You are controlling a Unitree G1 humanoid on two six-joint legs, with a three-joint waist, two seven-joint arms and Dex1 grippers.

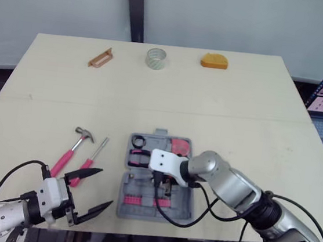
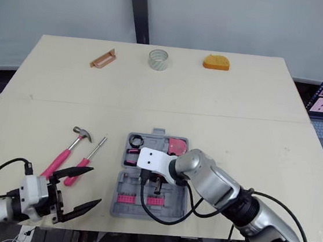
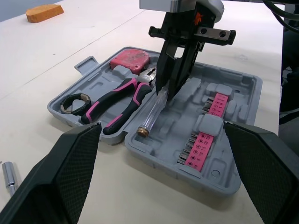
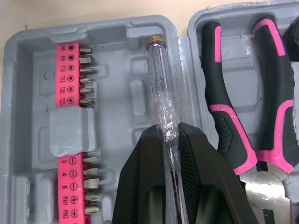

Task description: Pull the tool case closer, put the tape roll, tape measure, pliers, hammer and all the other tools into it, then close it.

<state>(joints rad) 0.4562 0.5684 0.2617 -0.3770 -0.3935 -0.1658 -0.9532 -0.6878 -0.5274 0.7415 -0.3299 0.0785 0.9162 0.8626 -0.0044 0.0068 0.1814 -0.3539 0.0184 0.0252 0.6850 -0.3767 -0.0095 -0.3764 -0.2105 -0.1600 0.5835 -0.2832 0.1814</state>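
Pale wood tabletop (image 1: 239, 106) with a grey screen behind. The tool case (image 3: 243, 91) lies open near the front edge, so the pull looks done. Pliers (image 3: 119, 95), a pink tape measure (image 3: 132, 58) and a black ring (image 3: 74, 102) sit in one half. The right gripper (image 4: 170, 135) has its fingers closed on a clear-handled screwdriver (image 4: 159, 74), low over the other half beside the bit strips (image 4: 70, 70). The left gripper (image 1: 105, 187) hovers empty, fingers spread wide. Left to pack: the hammer (image 1: 70, 150) and a pink-handled driver (image 1: 92, 158) beside the case, and the tape roll (image 1: 156, 58) at the far edge. Then the lid.
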